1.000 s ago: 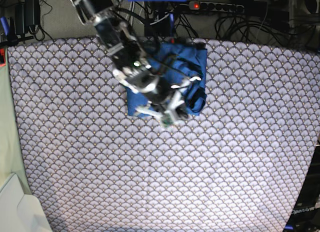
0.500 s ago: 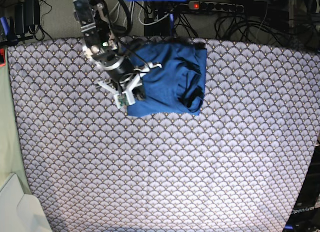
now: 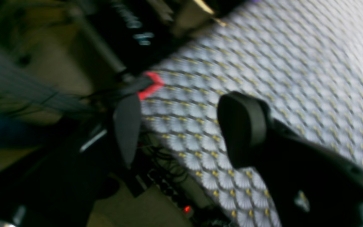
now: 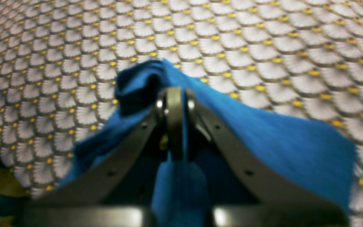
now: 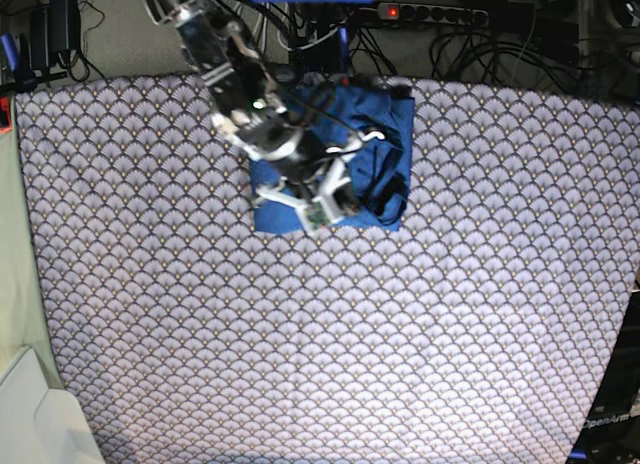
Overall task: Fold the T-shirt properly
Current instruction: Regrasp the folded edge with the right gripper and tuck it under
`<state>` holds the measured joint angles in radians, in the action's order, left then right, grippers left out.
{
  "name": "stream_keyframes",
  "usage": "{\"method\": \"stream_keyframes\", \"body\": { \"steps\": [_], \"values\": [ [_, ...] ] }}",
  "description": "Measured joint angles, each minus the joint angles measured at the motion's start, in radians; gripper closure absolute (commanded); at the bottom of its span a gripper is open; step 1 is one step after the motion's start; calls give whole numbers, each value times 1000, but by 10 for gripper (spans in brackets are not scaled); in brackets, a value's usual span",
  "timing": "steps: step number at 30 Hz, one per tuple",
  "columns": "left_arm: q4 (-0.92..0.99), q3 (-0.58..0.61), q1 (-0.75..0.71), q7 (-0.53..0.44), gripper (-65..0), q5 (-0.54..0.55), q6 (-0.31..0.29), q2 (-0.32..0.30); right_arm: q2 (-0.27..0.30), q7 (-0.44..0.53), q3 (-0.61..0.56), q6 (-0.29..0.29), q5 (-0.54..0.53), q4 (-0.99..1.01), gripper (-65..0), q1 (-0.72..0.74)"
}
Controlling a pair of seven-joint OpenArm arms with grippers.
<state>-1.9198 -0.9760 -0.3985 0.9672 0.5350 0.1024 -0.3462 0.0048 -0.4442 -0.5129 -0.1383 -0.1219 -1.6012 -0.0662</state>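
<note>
Base view: the right gripper (image 5: 322,206) is shut and empty above the blue T-shirt (image 5: 385,144), which is lying bunched near the far edge of the scallop-patterned cloth (image 5: 400,334). At the lower right corner, partial lettering "OpenArm" (image 5: 605,422) is showing. Left wrist view: the left gripper (image 3: 181,132) is hanging with jaws parted, grasping nothing.

We see the bench (image 5: 450,314) open toward its near edge and both sides; only the T-shirt (image 5: 380,134) and the right arm (image 5: 240,84) crowd its far edge.
</note>
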Motion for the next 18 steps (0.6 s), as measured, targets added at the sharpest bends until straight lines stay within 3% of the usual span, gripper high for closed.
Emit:
{"method": "stream_keyframes", "body": {
  "steps": [11, 18],
  "values": [
    [0, -23, -14, -2, -409, -10, -28, 44, -94, 4, -26, -4, -5, 261, 0, 101],
    [0, 89, -12, -6, -409, 5, -28, 45, -113, 8, -140, -4, -6, 323, 0, 208]
  ]
}}
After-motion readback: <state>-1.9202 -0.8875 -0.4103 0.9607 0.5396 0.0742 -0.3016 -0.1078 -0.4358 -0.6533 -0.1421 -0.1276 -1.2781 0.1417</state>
